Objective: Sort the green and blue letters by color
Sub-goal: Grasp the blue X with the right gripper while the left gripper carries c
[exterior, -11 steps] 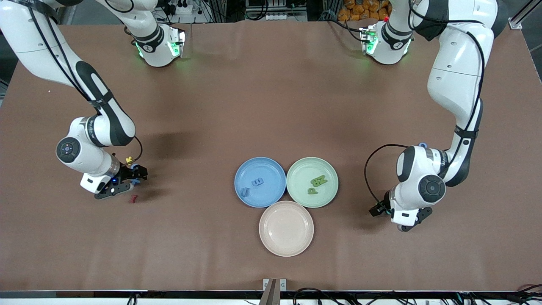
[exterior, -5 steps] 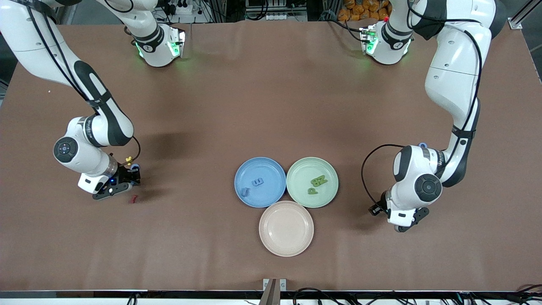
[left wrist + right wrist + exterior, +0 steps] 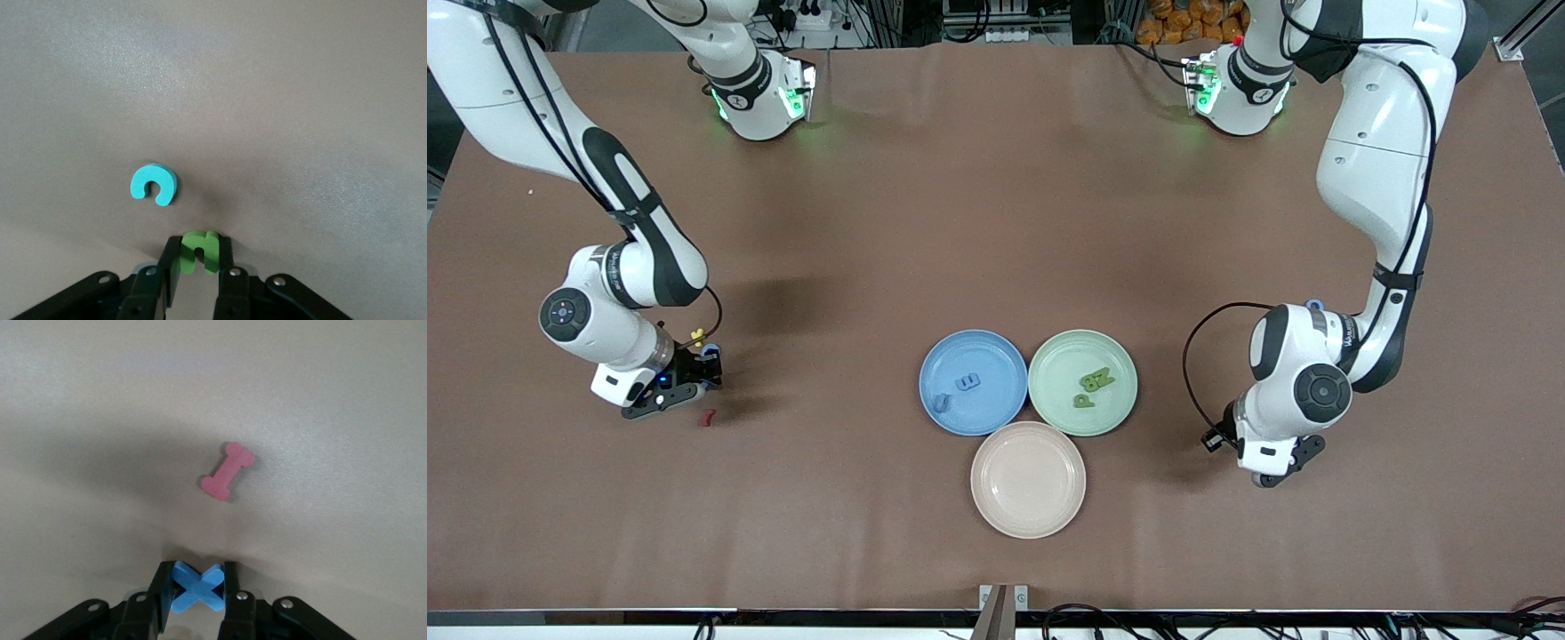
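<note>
Your left gripper point(image 3: 197, 267) pinches green u point(image 3: 198, 251) low over table point(image 3: 996, 222) at left arm's end, blue c point(image 3: 154, 185) just beside. Your right gripper point(image 3: 197, 597) clamps blue x point(image 3: 197, 587) at right arm's end, near red piece point(image 3: 227, 471). Blue plate point(image 3: 996, 409) & green plate point(image 3: 1116, 413) hold other letters.

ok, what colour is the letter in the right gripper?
Blue: an x between the right gripper fingers, clearest in the right wrist view.
</note>
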